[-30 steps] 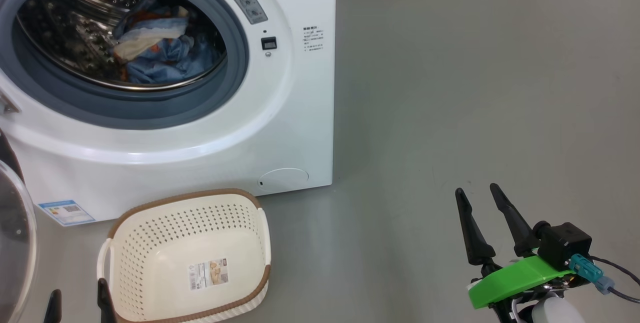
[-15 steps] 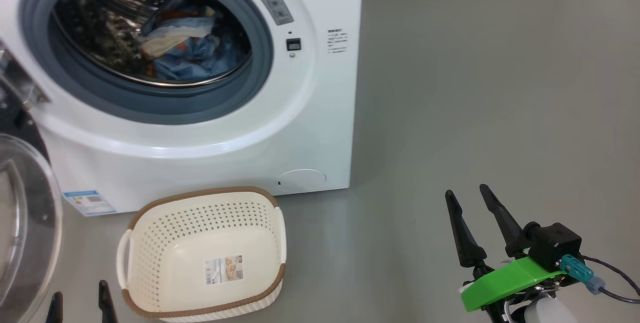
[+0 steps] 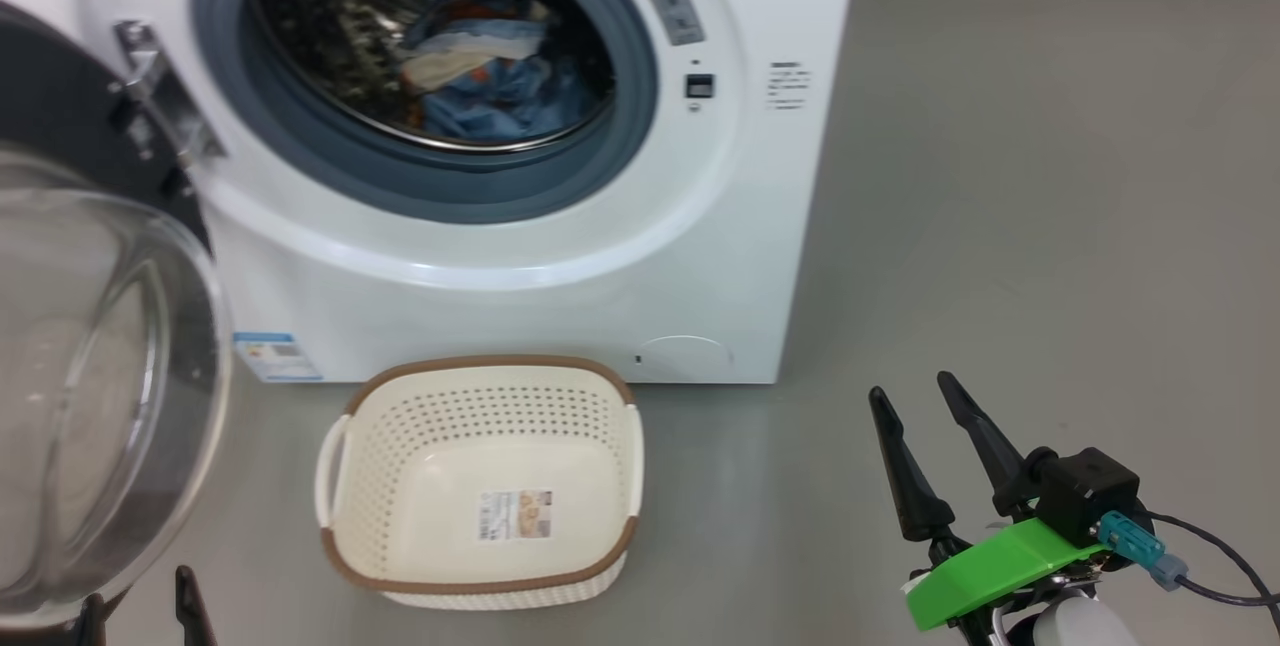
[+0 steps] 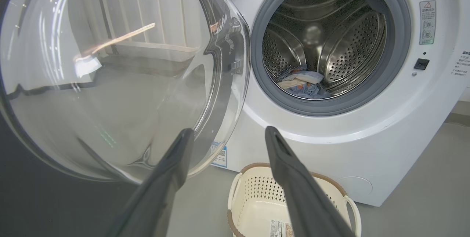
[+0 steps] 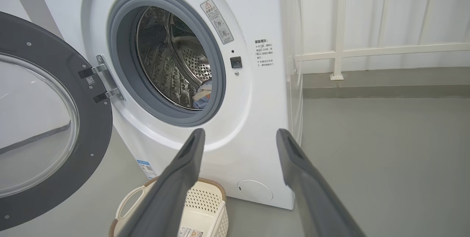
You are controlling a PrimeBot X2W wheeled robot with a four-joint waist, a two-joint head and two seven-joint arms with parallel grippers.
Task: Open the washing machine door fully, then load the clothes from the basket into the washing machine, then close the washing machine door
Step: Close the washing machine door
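Door [image 4: 110, 75] (wide open) near left hand [image 4: 228, 130]; basket [image 3: 400, 446] fronts machine [image 3: 500, 316].

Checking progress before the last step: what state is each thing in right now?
washing machine door, swung wide open.
washing machine, front open, loaded.
clothes, piled inside the drum.
basket, empty, upright on the floor.
left tool, open, holding nothing.
right tool, open, holding nothing.

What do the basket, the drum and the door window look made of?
Basket: matte cream plastic, moulded perforated walls; brown rim looks woven. Drum: likely polished steel, reflective with punched holes. Door window: clear glass or plastic, glossy reflections.
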